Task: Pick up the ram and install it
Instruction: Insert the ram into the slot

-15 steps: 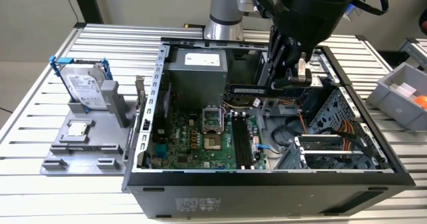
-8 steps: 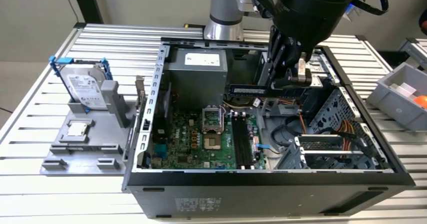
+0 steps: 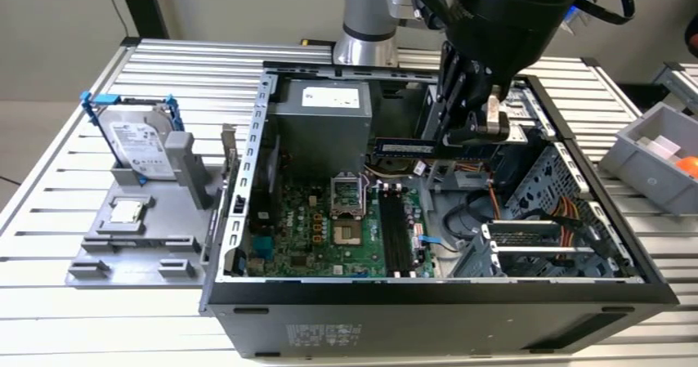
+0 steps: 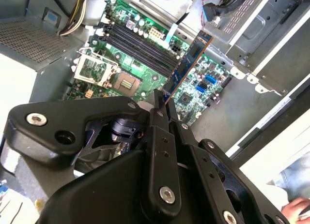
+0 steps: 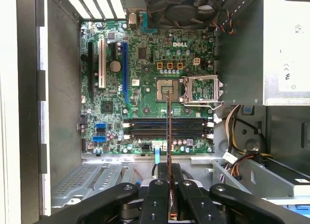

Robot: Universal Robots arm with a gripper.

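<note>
The ram (image 3: 420,146) is a thin dark bluish-green stick held level above the open computer case (image 3: 436,289). My gripper (image 3: 485,134) is shut on the middle of it, over the back part of the case. In the second wrist view the ram (image 4: 186,64) juts out from the gripper (image 4: 162,105) over the green motherboard (image 4: 203,71). In the first wrist view the ram (image 5: 168,132) is seen edge-on, rising from the gripper (image 5: 168,174) and crossing the black memory slots (image 5: 145,128). Those slots (image 3: 395,232) lie below and nearer the case front in the exterior view.
A silver hard drive (image 3: 136,142) in a blue frame stands on a grey fixture (image 3: 104,261) at the exterior view's left, with a small square chip (image 3: 129,212) beside it. The power supply (image 3: 322,130), drive cage (image 3: 557,244) and cables crowd the case. A grey bin (image 3: 655,150) sits at the right.
</note>
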